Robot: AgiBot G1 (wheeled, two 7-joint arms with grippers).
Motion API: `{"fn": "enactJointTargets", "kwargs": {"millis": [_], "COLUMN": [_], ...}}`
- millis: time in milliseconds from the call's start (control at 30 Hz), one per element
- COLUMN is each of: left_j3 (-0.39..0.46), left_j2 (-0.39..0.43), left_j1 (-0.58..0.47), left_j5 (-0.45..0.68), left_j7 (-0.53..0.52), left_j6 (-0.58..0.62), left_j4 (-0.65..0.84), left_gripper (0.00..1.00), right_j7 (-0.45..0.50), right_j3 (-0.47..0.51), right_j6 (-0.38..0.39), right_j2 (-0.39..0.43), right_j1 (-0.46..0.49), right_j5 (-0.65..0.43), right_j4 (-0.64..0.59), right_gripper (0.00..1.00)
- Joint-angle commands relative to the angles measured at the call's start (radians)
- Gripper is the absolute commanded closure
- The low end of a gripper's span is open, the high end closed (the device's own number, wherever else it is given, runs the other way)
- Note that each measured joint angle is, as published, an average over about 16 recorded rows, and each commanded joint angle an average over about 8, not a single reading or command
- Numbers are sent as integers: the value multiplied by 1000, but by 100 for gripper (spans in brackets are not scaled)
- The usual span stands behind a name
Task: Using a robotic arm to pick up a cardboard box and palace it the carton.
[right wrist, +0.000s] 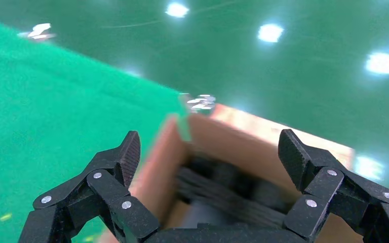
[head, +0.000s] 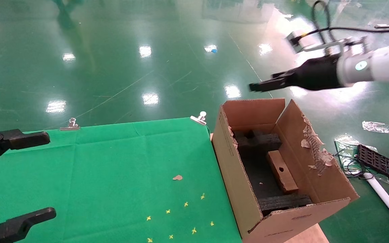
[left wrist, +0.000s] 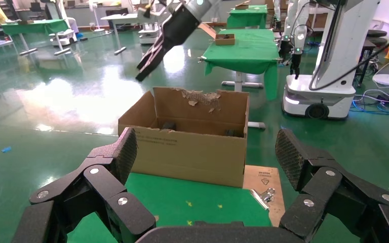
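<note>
The cardboard box (head: 282, 171) lies flat on black foam inside the carton (head: 235, 175), which stands just beside the green-clothed table (head: 113, 175). The robotic arm's right gripper (head: 253, 87) hangs above the carton, fingers spread and empty. The left gripper (left wrist: 205, 167) sits over the table's near edge, fingers spread wide

Head looks down; wrists face carton (head: 282, 162), right perhaps nearest.

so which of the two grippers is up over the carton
The right gripper, on the white arm, hangs open above the carton's far end. The left gripper sits open over the green table's near-left corner.
</note>
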Motion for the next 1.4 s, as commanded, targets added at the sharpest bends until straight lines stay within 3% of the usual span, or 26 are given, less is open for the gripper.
{"fn": "enactJointTargets", "kwargs": {"millis": [33,1400], "left_j3": [0,2], "left_j2": [0,-1], "left_j1": [0,-1], "left_j5": [0,-1], "left_j7": [0,1], "left_j6": [0,-1], "left_j4": [0,0], "left_gripper": [0,0], "right_j7": [-14,-289], "right_j3": [40,855], "right_j6": [-12,-265], "right_j2": [5,110], "right_j1": [-37,-780], "right_j5": [15,328], "right_j4": [39,823], "right_gripper": [0,0]}}
